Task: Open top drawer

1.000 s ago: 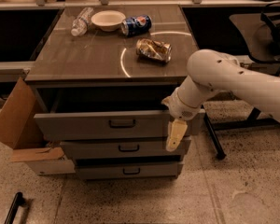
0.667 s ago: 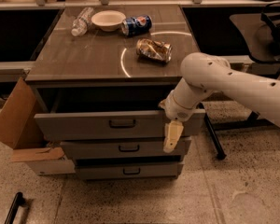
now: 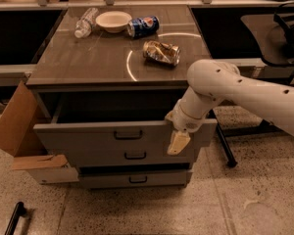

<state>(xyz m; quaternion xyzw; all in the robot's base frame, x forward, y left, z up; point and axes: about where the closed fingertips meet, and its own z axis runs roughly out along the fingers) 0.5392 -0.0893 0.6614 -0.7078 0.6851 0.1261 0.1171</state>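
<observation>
The top drawer is a wide grey panel with a small dark central handle. It stands pulled out from the cabinet, with a dark gap behind its top edge. Two shallower grey drawers sit below it. My gripper hangs in front of the top drawer's right part, to the right of the handle and apart from it. A cream-coloured finger points downward over the panel. The white arm comes in from the right.
On the cabinet top lie a plastic bottle, a white bowl, a blue can and a crumpled can. A cardboard box leans at the cabinet's left. A chair base stands at right.
The arm and gripper have shifted a little to the left across the top drawer's front. The drawer has come out a little further.
</observation>
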